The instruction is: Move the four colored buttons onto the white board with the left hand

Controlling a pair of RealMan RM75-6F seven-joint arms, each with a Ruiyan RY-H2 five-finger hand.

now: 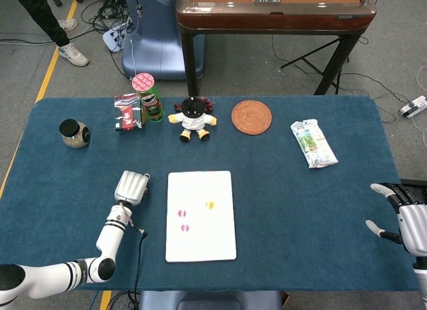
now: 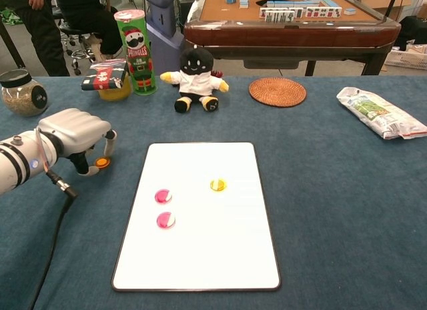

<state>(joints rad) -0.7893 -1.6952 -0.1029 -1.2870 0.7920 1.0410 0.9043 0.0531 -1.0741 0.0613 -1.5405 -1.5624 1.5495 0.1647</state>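
The white board (image 2: 213,257) lies at the table's middle with two pink buttons (image 2: 163,196) (image 2: 165,221) and a yellow button (image 2: 218,185) on it. An orange button (image 2: 101,162) rests on the blue cloth just left of the board. My left hand (image 2: 75,137) arches over it, knuckles up, and pinches it between thumb and a finger. In the head view the left hand (image 1: 131,187) hides the orange button. My right hand (image 1: 407,217) hovers at the table's right edge with fingers spread and nothing in it.
Along the back stand a glass jar (image 2: 22,93), a red packet (image 2: 107,75), a Pringles can (image 2: 135,52), a plush toy (image 2: 195,79), a woven coaster (image 2: 277,92) and a snack bag (image 2: 379,112). A cable (image 2: 57,223) trails from the left wrist.
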